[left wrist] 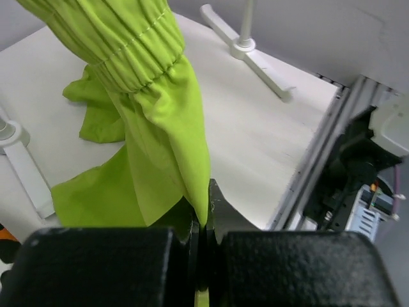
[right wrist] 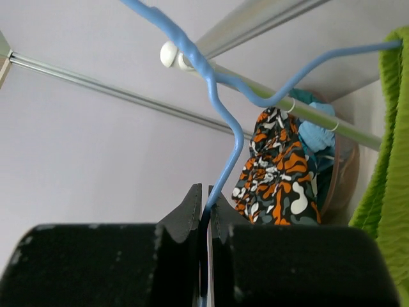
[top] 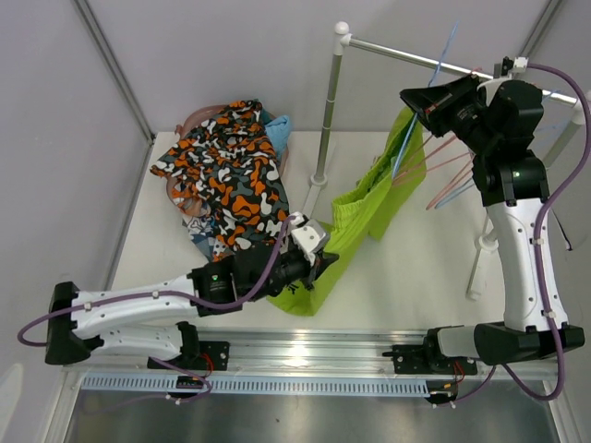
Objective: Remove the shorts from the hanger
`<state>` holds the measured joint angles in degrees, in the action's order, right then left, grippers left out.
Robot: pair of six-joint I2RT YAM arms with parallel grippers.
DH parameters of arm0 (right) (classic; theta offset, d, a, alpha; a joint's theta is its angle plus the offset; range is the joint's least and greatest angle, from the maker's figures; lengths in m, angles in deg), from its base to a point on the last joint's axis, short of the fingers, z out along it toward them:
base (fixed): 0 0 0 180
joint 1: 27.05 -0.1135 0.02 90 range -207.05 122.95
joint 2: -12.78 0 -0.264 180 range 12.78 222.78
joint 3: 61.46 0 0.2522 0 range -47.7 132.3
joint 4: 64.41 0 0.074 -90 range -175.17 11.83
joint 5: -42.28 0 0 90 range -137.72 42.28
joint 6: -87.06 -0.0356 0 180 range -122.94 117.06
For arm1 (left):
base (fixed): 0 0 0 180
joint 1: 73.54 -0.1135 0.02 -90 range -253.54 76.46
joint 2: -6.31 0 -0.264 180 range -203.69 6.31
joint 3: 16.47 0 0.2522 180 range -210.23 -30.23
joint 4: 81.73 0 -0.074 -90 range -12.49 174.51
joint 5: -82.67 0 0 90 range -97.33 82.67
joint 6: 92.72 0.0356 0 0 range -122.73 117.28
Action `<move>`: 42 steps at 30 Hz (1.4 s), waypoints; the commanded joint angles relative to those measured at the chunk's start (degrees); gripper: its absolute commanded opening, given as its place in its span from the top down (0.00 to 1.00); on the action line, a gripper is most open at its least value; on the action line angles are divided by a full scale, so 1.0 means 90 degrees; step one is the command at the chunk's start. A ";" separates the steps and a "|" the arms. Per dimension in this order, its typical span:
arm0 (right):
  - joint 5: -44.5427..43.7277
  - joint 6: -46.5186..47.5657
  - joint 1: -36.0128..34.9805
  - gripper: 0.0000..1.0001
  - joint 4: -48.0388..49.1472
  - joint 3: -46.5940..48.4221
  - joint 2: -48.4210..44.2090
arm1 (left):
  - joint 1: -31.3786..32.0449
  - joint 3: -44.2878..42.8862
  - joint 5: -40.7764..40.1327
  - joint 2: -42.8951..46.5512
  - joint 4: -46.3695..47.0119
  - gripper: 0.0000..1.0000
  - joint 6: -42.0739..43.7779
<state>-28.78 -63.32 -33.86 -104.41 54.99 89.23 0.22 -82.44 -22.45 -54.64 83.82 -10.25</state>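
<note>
One pair, lime green shorts [top: 365, 210], hangs from the blue hanger [right wrist: 238, 144] down to the table [top: 416, 268]. Your left fingers [left wrist: 216, 214] pinch its hem, right fingers [right wrist: 189, 211] clamp the hanger. Soft, light, limp; tug the hem

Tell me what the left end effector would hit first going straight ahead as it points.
The lime green shorts: the left end effector is shut on their edge, and more fabric seemingly hangs directly ahead.

Back left: shorts pile [top: 231, 166] on table [top: 416, 268]; right: hanging shorts [top: 369, 208] on hanger [right wrist: 192, 54] at rail [top: 397, 52].
</note>
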 commanded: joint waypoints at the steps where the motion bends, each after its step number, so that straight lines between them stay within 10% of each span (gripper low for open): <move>1: -0.0161 -0.0008 -0.0033 1.00 0.1011 -0.0168 -0.0211 | 0.0057 -0.0787 -0.0981 -0.0589 0.0127 1.00 -0.0092; 13: -0.0337 -0.0878 -0.1607 1.00 0.0875 -0.0347 -0.0983 | -0.2090 -0.3711 -0.1377 -0.2994 -0.1349 1.00 -0.0414; 29: -0.0874 0.0038 -0.1295 1.00 0.0748 0.0386 -0.0096 | -0.2277 -0.2626 -0.1318 -0.0074 -0.2615 1.00 -0.0259; 35: -0.0776 0.0185 -0.0875 1.00 0.0718 0.0718 0.0539 | -0.2501 -0.4254 -0.1729 -0.0200 -0.3301 1.00 0.0631; 42: -0.0962 0.0332 -0.0718 1.00 0.0786 0.0153 0.0510 | -0.4519 -0.6878 -0.0695 -0.1712 -0.3634 1.00 0.0895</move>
<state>-36.78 -62.08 -40.74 -100.34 57.27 95.83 -33.55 -134.54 -33.33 -65.11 50.16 -4.99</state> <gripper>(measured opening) 0.055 0.017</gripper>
